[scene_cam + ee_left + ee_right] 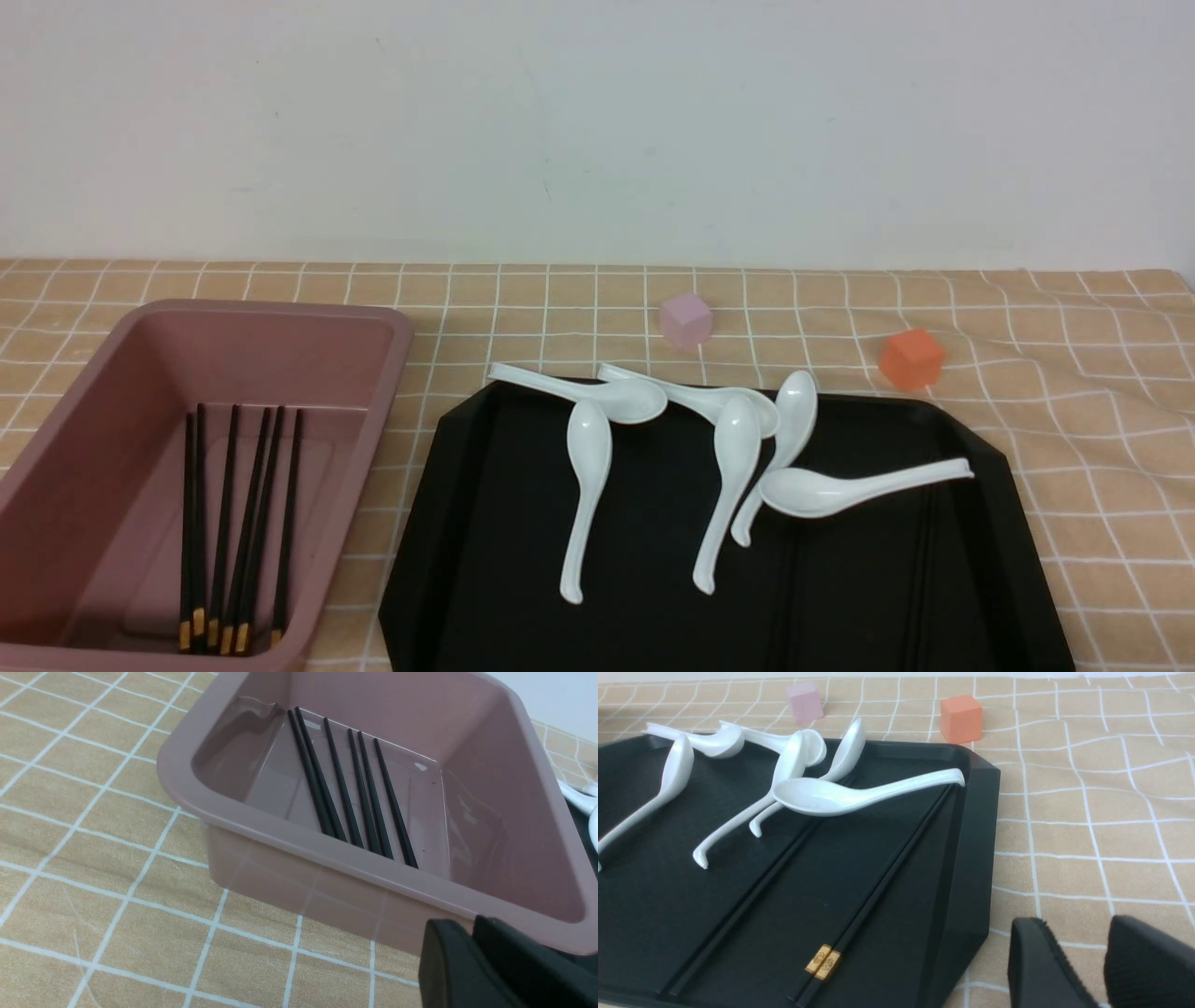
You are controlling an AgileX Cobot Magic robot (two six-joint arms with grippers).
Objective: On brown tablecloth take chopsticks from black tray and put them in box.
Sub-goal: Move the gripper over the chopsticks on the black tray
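Note:
The dusty-pink box (373, 327) stands at the left on the brown tablecloth (1074, 448) and holds several black chopsticks (233, 523), gold bands toward me. The black tray (1008, 467) lies to its right. More chopsticks (887, 877) lie on the tray's right half, a gold band showing on one pair; another pair (752, 905) lies beside them. They are faint in the front view (924, 560). My left gripper (469, 926) is shut and empty, just outside the box's near wall (327, 858). My right gripper (1073, 933) is open and empty over the cloth beside the tray's corner (980, 812). Neither gripper shows in the front view.
Several white soup spoons (588, 485) lie across the tray's far half, one spoon (822, 795) resting over the chopsticks' far ends. A small pink cube (686, 320) and an orange cube (912, 358) sit on the cloth behind the tray. A pale wall closes the back.

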